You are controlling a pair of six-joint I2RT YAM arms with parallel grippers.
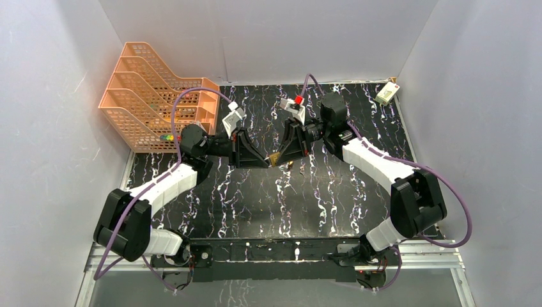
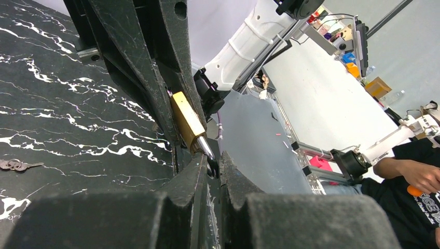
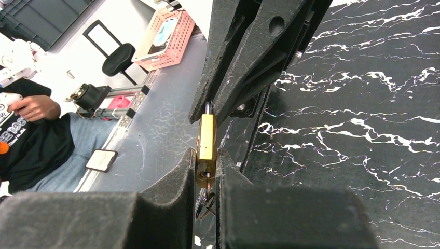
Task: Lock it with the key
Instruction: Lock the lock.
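Note:
A brass padlock (image 1: 276,160) hangs above the middle of the table, between both grippers. My right gripper (image 3: 206,162) is shut on the lower part of the padlock body (image 3: 207,136). A key (image 3: 207,182) sticks out of the keyhole in the body's underside, and its ring (image 3: 205,205) dangles between my right fingers. My left gripper (image 2: 215,165) is shut on the tip of the silver shackle (image 2: 205,147), which comes out of the brass body (image 2: 186,120). In the top view the left gripper (image 1: 265,164) and the right gripper (image 1: 282,157) meet tip to tip.
A small bunch of keys (image 2: 17,165) lies on the black marble table (image 1: 255,204). An orange tiered file rack (image 1: 150,93) stands at the back left, and a small white box (image 1: 387,94) at the back right. Grey walls close in three sides.

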